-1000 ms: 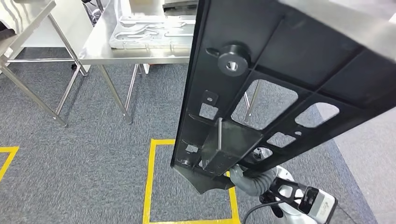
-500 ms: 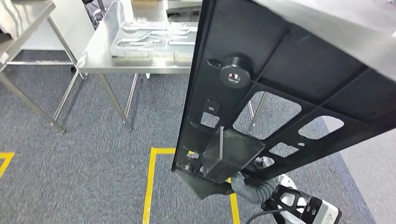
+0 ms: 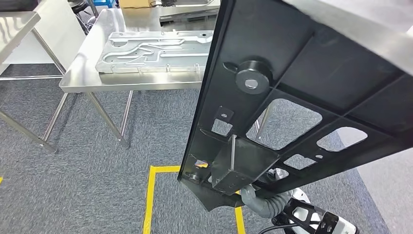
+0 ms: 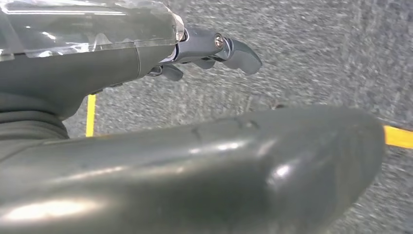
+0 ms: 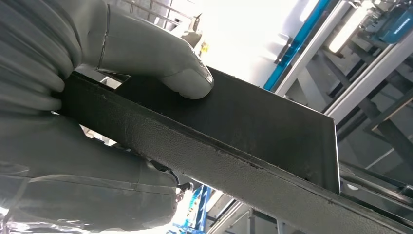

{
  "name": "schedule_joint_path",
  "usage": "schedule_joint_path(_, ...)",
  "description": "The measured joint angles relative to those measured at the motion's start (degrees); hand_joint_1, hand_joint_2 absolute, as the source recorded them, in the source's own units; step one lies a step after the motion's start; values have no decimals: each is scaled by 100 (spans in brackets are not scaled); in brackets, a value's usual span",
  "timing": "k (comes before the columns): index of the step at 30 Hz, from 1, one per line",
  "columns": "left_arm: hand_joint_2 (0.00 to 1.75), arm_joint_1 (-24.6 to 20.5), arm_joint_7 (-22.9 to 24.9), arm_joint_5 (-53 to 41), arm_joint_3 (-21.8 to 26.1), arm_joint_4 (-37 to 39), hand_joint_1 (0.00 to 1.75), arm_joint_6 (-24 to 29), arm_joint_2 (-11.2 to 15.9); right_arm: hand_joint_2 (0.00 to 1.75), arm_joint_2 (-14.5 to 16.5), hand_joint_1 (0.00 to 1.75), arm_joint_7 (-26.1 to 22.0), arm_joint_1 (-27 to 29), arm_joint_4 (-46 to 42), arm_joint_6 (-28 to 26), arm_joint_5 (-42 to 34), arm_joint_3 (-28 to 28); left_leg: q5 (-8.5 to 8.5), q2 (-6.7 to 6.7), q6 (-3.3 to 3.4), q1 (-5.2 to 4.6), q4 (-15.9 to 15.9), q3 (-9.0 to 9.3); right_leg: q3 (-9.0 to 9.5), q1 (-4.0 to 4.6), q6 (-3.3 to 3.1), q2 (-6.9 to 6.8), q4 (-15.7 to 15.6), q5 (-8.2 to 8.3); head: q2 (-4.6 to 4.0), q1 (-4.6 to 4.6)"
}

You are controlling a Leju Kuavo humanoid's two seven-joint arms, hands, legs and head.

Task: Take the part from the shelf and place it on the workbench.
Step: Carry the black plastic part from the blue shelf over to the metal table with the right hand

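Observation:
A large black plastic part (image 3: 302, 87), ribbed and with several cut-outs, stands tilted in the right half of the head view. My right hand (image 3: 260, 197) grips its lower end from beneath. In the right wrist view the thumb (image 5: 180, 73) presses on the part's flat face (image 5: 253, 122), with the other fingers wrapped under its edge. The steel workbench (image 3: 122, 82) stands ahead to the left, apart from the part. My left hand (image 4: 204, 48) hangs over the carpet, fingers loosely apart, holding nothing.
A grey metal plate with grooves (image 3: 156, 48) lies on the workbench. A second steel table (image 3: 19, 22) stands at the far left. A yellow tape square (image 3: 148, 195) marks the grey carpet in front of the bench legs (image 3: 109, 122).
The whole view has shifted: the camera has moved nearer the workbench, which now sits lower and further left. The part stays in my right hand's grip.

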Motion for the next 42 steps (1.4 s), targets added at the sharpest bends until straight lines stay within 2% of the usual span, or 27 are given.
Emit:
schedule_joint_path(1,0,5,0,2,0,0,0,-1,5,175,2,175,1,5,-5,-1,7,-2,129,-13,48,-30,-136,26,37,1,29,13,-13,-39,0,-2)
schedule_joint_path(4,0,6,-9,5,0,-2,0,-9,8,175,8,175,2,18,-44,-8,27,-8,193,-34,135,-35,-303,162,99,-3,139,33,88,-22,0,-7)
schedule_joint_path(6,0,-10,-17,5,0,-2,0,-16,5,175,10,175,-1,10,-72,-14,39,-13,214,-30,170,-3,-397,308,7,-10,202,15,360,-153,0,-7)
schedule_joint_path(7,0,-18,-21,5,0,-2,0,-19,3,175,10,175,0,10,-79,-19,44,-16,205,-26,175,9,-421,360,-144,-28,229,7,618,-299,0,-6)
schedule_joint_path(9,0,-21,-25,4,0,-1,0,-27,2,175,9,175,1,19,-82,-34,48,-20,150,-24,174,18,-428,410,-607,-68,284,-3,1250,-573,0,-7)
schedule_joint_path(10,0,-15,-26,4,0,-1,0,-30,1,175,8,175,2,26,-82,-46,49,-20,113,-25,165,20,-427,439,-802,-90,305,-9,1439,-600,0,-7)
schedule_joint_path(11,0,-8,-26,3,0,0,0,-32,0,175,8,175,3,31,-82,-57,50,-20,71,-26,153,24,-426,484,-912,-109,324,-18,1444,-509,0,-7)
schedule_joint_path(12,0,-3,-25,3,0,0,0,-32,-2,175,8,175,3,33,-84,-67,52,-20,22,-29,136,29,-426,546,-913,-122,336,-28,1239,-296,0,-7)
schedule_joint_path(14,0,1,-19,3,0,0,0,-32,-10,175,8,175,2,34,-89,-80,56,-20,-86,-34,90,38,-429,693,-745,-128,328,-47,533,243,0,-7)
schedule_joint_path(15,0,-5,-17,3,0,0,0,-33,-14,175,8,175,2,31,-92,-86,58,-20,-130,-35,60,40,-434,740,-674,-110,300,-56,248,393,0,-4)
schedule_joint_path(16,0,-11,-15,4,0,0,0,-33,-16,175,8,175,2,28,-97,-92,60,-19,-164,-33,25,41,-450,757,-642,-91,258,-62,89,475,0,-3)
schedule_joint_path(19,0,-28,-18,5,0,0,0,-34,-19,175,8,175,2,2,-132,-101,46,-20,-158,-15,-91,40,-378,763,-587,-74,113,-55,-9,466,0,-1)
schedule_joint_path(21,0,-39,-27,5,0,0,0,-35,-22,175,8,175,-1,-39,-154,-101,28,-20,-155,-6,-139,47,24,571,-474,-94,38,-55,-64,421,0,-1)
schedule_joint_path(22,0,-44,-32,5,0,-1,0,-36,-24,175,8,175,-1,-63,-159,-100,20,-20,-230,-3,-151,54,360,363,-417,-100,14,-59,-86,387,0,-2)
schedule_joint_path(24,0,-35,-35,5,0,-1,0,-37,-24,175,8,175,-1,-100,-159,-94,-13,-20,-527,-2,-168,63,1061,-131,-316,-93,-15,-61,-93,298,0,-2)
schedule_joint_path(25,0,-26,-35,5,0,-1,0,-37,-23,175,8,175,0,-106,-158,-89,-34,-21,-639,-2,-173,65,1267,-325,-259,-89,-17,-58,-93,249,0,-2)
schedule_joint_path(26,0,-17,-35,6,0,0,0,-38,-23,175,7,175,1,-112,-158,-80,-59,-21,-649,-1,-176,66,1304,-440,-192,-86,-16,-55,-93,196,0,-2)
schedule_joint_path(27,0,-12,-35,6,0,-1,0,-39,-23,175,7,175,1,-122,-158,-69,-85,-22,-526,-1,-174,66,1145,-456,-117,-84,-10,-52,-93,142,0,-2)
schedule_joint_path(28,0,-10,-35,7,0,-1,0,-40,-22,175,6,175,1,-139,-158,-58,-108,-23,-282,0,-163,65,818,-390,-34,-83,0,-52,-93,84,0,-2)
schedule_joint_path(29,0,-6,-35,9,0,-1,0,-39,-19,175,5,175,1,-160,-157,-43,-129,-24,42,5,-141,61,413,-293,39,-81,13,-52,-95,24,0,-2)
schedule_joint_path(31,0,-1,-39,17,0,-1,0,-34,-11,175,5,175,2,-203,-149,-9,-163,-27,414,17,-90,27,-146,-150,137,-73,71,-44,-102,-82,0,-2)
schedule_joint_path(32,0,5,-42,22,0,-1,0,-32,-7,175,5,175,4,-220,-145,7,-172,-29,472,18,-58,9,-256,-124,169,-70,109,-39,-98,-111,0,-1)
schedule_joint_path(35,0,9,-49,51,1,-2,0,-30,-2,175,5,175,4,-267,-140,54,-193,-36,432,0,33,25,-334,10,222,-67,208,-36,11,-126,0,-1)
schedule_joint_path(37,0,2,-51,68,1,-2,0,-23,-3,175,6,175,2,-302,-140,98,-198,-40,390,-7,83,48,-384,148,-21,-78,251,-42,478,-208,0,-1)
schedule_joint_path(40,0,10,-54,84,2,-2,0,-14,-3,175,10,175,2,-305,-129,162,-188,-44,260,-11,111,47,-398,286,-744,-95,312,-45,1433,-607,0,0)
schedule_joint_path(41,0,17,-55,87,2,-2,0,-13,-3,175,13,175,3,-301,-125,182,-184,-45,203,-15,110,47,-397,351,-905,-100,327,-46,1519,-674,0,0)
schedule_joint_path(42,0,24,-56,89,2,-2,0,-13,-3,175,17,175,3,-300,-124,198,-180,-47,141,-20,105,46,-397,431,-979,-103,329,-47,1427,-622,0,0)
